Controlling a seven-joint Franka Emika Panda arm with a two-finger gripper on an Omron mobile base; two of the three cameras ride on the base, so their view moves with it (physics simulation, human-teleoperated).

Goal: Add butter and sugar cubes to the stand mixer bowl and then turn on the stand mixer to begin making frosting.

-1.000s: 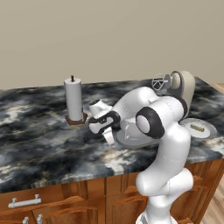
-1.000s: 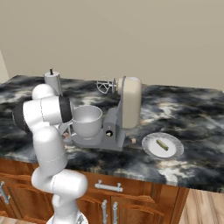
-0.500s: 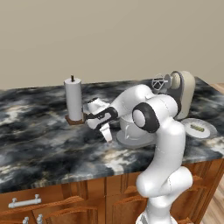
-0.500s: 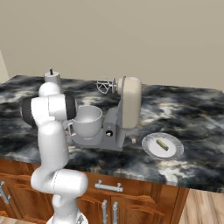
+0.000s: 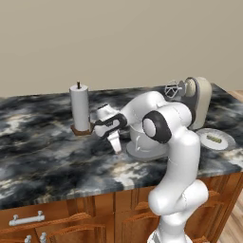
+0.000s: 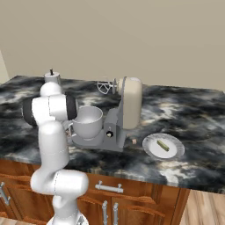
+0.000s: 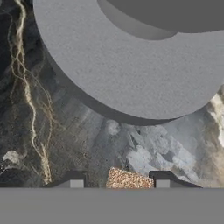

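A speckled tan sugar cube lies on the dark marble counter, just in front of the stand mixer's round grey base. My gripper points down over it with a finger on each side; the right tip touches the cube and a small gap remains on the left. From the left base camera, the gripper hangs low, left of the stand mixer. The stand mixer bowl sits on the base under the raised head. The butter lies on a white plate.
A paper-towel roll stands on the counter just behind and left of the gripper. A small tan cube lies between the mixer base and the plate. Wooden cabinet fronts run below the counter edge.
The hand has stayed low at the counter beside the mixer base, and the fingers have drawn in from wide open toward the cube.
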